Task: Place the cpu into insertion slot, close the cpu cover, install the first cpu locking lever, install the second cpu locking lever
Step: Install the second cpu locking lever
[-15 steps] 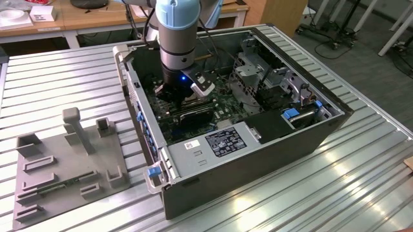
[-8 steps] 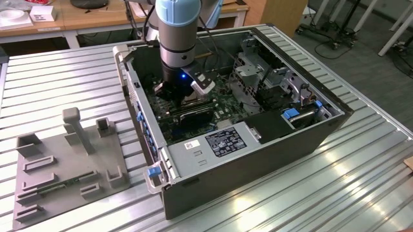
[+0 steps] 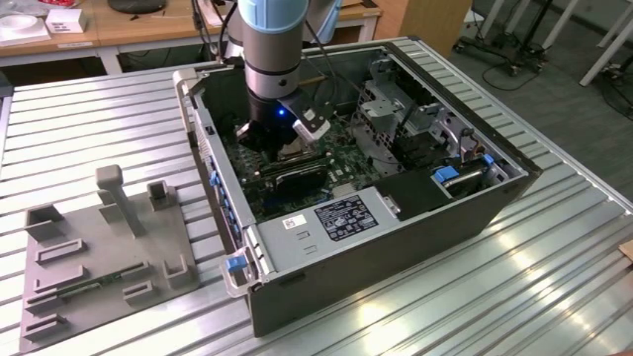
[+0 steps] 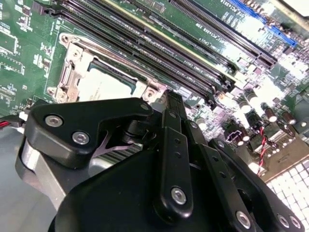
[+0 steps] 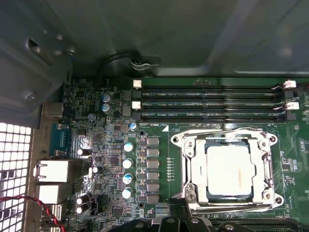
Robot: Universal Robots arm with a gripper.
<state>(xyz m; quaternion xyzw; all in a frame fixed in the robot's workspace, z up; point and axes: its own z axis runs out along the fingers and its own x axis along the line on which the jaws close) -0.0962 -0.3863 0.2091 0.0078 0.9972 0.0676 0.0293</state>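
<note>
- The grey, blue-capped robot arm hangs almost straight down from the top edge of the exterior view into the open black computer case, its wrist pointing at the green motherboard on the case floor.
- The black gripper sits low over the board, at about 10 o'clock from the case's middle in the exterior view.
- In the second wrist view the gripper has its black linkage arms drawn in to a narrow tip, the fingers lying together with no gap visible between them; nothing shows clamped there.
- That tip lies just beside the corner of the socket, at roughly 4 o'clock from it in the second wrist view; whether it touches the board cannot be told.
- The small square pale grey-silver cpu lies flat in the insertion slot, a square socket with a silvery metal rim on the green board.
- The thin silvery cpu cover, a metal frame with a square window, lies down around the chip, whose face shows through the window.
- In the second wrist view the cpu appears as a bright pale square inside the same frame.
- Long black memory slots run just beside the socket.
- A grey plastic fixture tray rests on the ribbed metal table, at 9 o'clock from the case.
</note>
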